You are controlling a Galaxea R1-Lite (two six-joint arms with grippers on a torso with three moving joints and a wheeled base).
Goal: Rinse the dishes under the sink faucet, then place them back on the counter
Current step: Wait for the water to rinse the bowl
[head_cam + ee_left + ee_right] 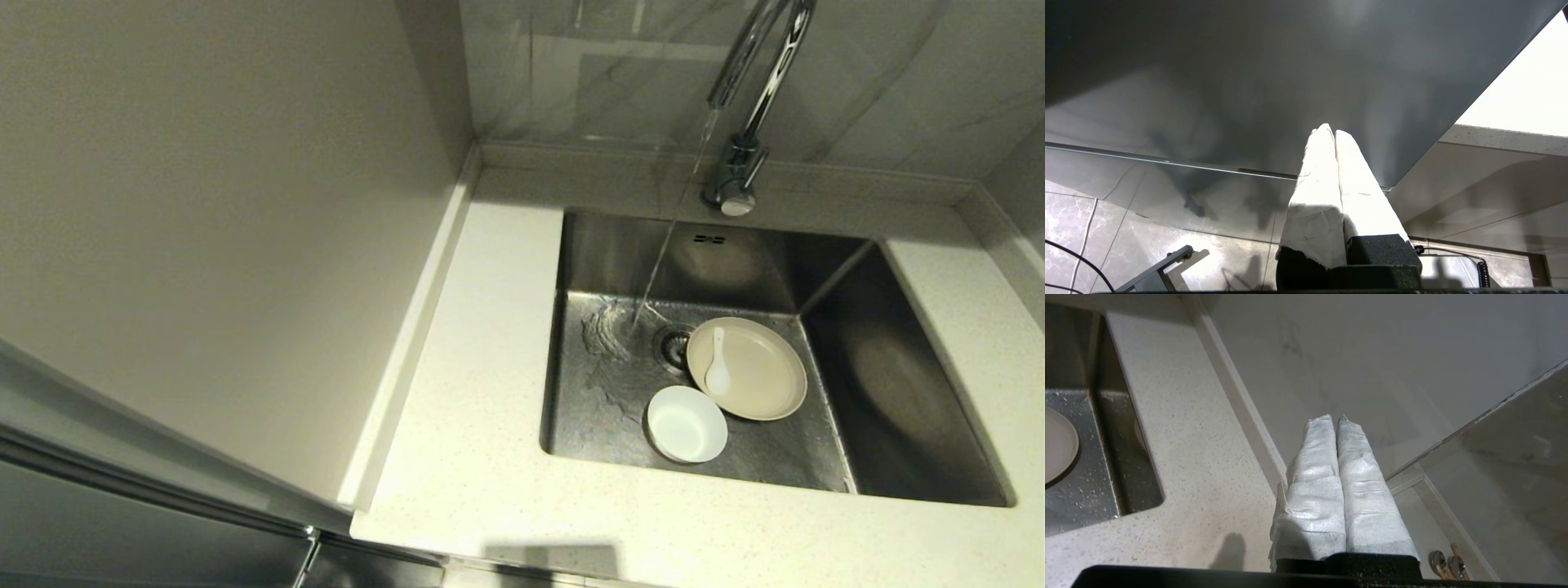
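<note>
- Plate (755, 376), spoon (718, 371) on it, bowl (686, 423) at its 7 o'clock, all in sink (604, 269); faucet (755, 90) running.
- Left gripper (1334, 132), right gripper (1336, 418): fingers pressed together, empty, off-basin.
- Advise: open wide, pinch plate rim, keep level w/ spoon aboard.

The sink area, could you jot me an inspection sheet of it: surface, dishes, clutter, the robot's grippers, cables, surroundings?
Surface: pale speckled counter around a steel sink.
Job's things: plate, spoon lying on it and bowl on the sink floor; faucet running, stream landing beside the drain, missing the dishes.
Clutter: a few wooden-handled utensils on the counter past the wall's edge.
Grippers: left gripper shut, low beside a grey panel; right gripper shut, over the counter's right end. Neither holds anything.
Cables: black cables on the floor.
Surroundings: marble-look wall tiles.
</note>
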